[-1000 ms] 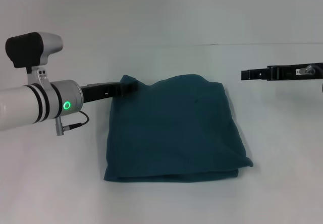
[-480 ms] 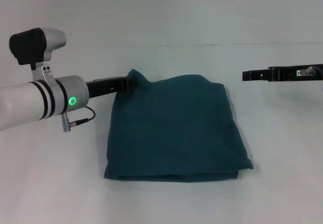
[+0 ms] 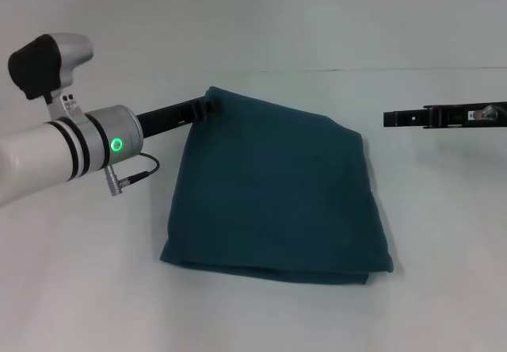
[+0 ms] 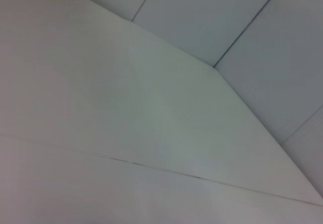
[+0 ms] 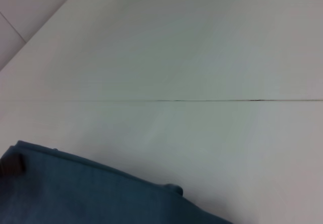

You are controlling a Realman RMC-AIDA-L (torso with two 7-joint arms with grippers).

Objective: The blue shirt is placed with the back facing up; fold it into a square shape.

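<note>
Head view: left gripper (image 3: pixel 207 108), pinching far-left corner of folded dark teal-blue knit shirt (image 3: pixel 277 193) on white table (image 3: pixel 444 233), has lifted it higher, pulling the fold square. Right gripper (image 3: pixel 390 119) idles right, finger state unclear.

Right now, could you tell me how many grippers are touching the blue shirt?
1: the left gripper is at the far left corner of the blue shirt, which is raised there. The right gripper hangs apart, to its right.
</note>
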